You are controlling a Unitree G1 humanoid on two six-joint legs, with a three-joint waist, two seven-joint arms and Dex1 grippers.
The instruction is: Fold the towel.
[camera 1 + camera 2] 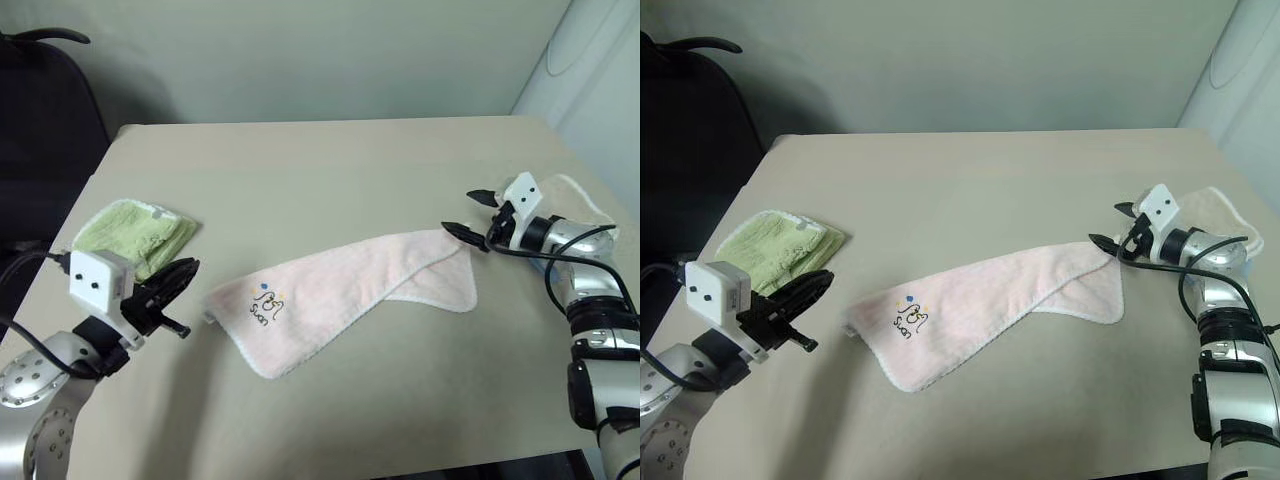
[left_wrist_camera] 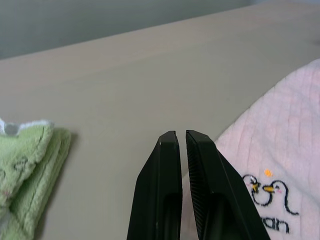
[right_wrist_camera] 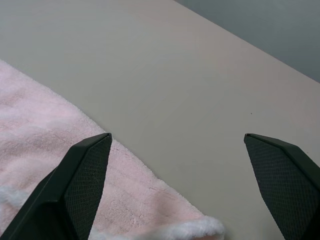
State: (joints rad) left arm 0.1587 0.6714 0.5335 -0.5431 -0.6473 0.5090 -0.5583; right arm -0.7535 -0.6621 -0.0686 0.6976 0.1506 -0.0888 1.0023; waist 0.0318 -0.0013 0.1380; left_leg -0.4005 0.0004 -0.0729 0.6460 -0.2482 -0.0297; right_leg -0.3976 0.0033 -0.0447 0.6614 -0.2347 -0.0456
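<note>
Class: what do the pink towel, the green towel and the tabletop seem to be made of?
Pink towel: soft terry cloth, judging by its fuzzy looped pile, white edging and stitched logo.
Green towel: likely terry too, with a nubby, matte surface.
Tabletop: smooth, matte beige, perhaps laminate; the look leaves it open.

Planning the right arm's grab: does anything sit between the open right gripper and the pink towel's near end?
Nothing visible does. The right gripper hangs open just beside the pink towel end, bare table around it.
</note>
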